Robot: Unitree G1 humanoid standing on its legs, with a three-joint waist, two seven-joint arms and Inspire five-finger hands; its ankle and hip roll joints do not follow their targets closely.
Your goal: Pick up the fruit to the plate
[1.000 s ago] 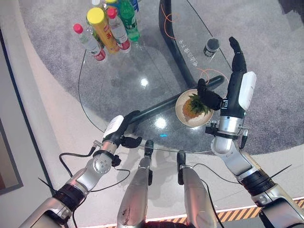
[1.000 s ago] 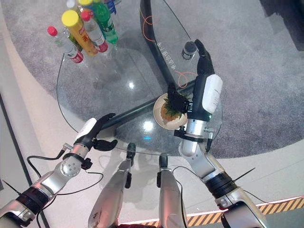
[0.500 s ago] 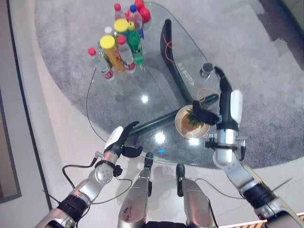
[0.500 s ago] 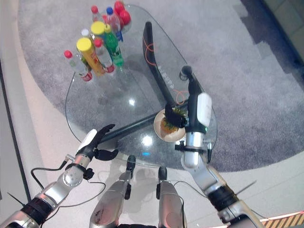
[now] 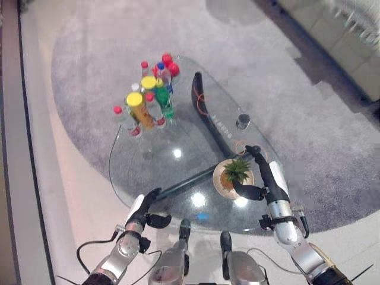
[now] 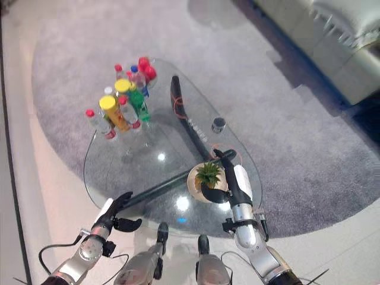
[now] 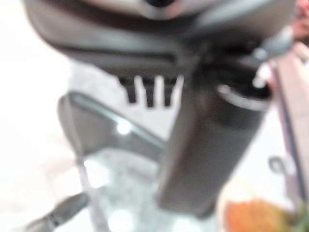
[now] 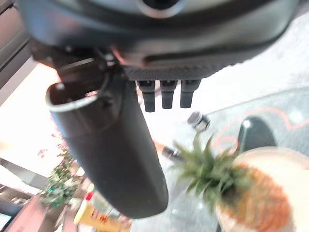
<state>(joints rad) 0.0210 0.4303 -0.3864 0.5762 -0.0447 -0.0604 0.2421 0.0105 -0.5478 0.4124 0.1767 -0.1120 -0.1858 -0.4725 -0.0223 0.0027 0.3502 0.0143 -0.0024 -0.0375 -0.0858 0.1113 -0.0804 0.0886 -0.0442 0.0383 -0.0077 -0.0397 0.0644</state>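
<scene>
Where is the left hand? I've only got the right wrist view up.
Observer: The left hand hovers at the near edge of the glass table, fingers relaxed, holding nothing.
Operator: Is my right hand gripping the pineapple?
Observer: No. The right hand is open beside the plate; the pineapple rests on that plate.
Operator: Anything else on the table?
Observer: A cluster of bottles stands at its far left end.

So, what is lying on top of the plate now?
A pineapple lies on the plate. The right hand, open, sits beside it and hides part of the plate's rim.
</scene>
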